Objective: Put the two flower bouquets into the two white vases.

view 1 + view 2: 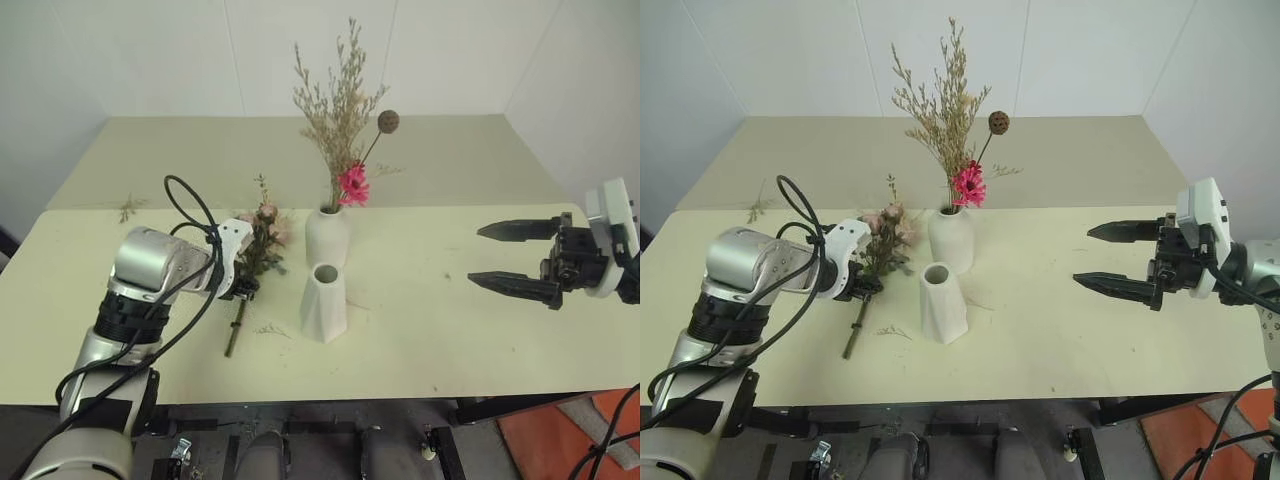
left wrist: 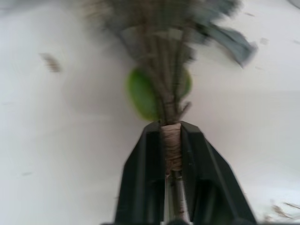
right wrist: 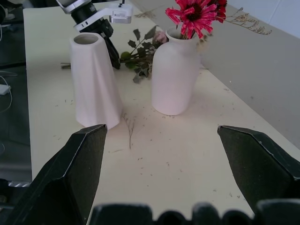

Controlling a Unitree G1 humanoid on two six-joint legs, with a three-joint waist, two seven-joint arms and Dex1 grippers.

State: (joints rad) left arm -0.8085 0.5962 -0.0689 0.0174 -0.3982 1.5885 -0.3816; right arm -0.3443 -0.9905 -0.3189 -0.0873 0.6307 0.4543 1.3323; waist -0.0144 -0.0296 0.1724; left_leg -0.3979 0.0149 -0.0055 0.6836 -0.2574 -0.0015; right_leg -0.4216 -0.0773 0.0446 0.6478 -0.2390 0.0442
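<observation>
The pale pink rose bouquet (image 1: 265, 235) lies on the table left of the vases, stems toward the front edge. My left gripper (image 2: 171, 126) is shut on its wrapped stem (image 2: 171, 146), low over the tabletop. The bright pink daisy bouquet (image 1: 352, 185) stands upright in the rounded white vase (image 1: 327, 237). Just in front of it stands the faceted white vase (image 1: 324, 300), its mouth empty. My right gripper (image 1: 475, 255) hovers open well to the right of both vases, pointing toward them and holding nothing.
A small loose dried sprig (image 1: 270, 329) lies beside the faceted vase's foot, and another sprig (image 1: 128, 207) lies at the far left. The pale table (image 1: 450, 340) stretches bare between the vases and my right gripper. A second table surface lies behind.
</observation>
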